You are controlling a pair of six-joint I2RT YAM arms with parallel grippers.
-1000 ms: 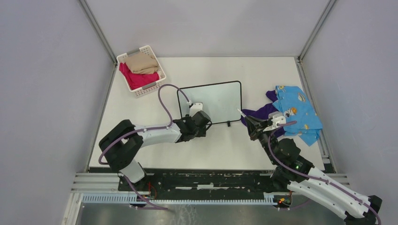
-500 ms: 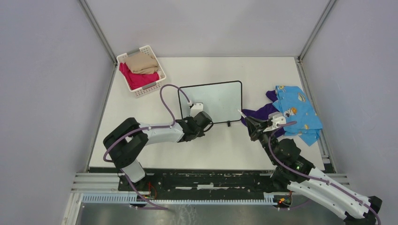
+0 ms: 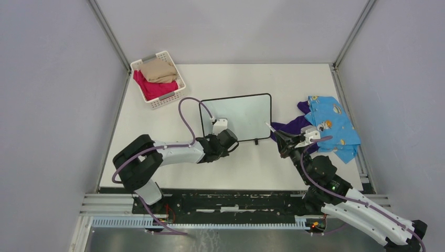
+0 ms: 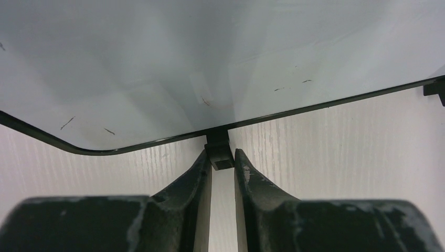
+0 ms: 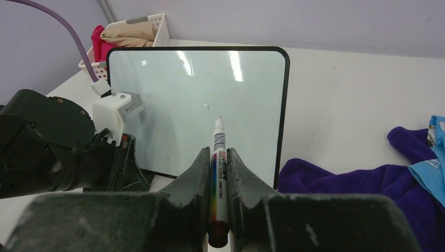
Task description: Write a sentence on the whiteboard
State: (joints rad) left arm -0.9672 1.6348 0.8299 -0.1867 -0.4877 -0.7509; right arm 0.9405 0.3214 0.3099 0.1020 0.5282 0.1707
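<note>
The whiteboard stands mid-table, its face bearing faint dark scuffs near the lower edge. The left gripper sits at the board's near edge, fingers pressed in on the black foot under the frame. The right gripper, at the board's right edge, pinches a marker whose tip points at the board; contact cannot be told. A basket of cloths lies beyond the board's far-left corner. Purple cloth and blue cloth lie to the board's right.
</note>
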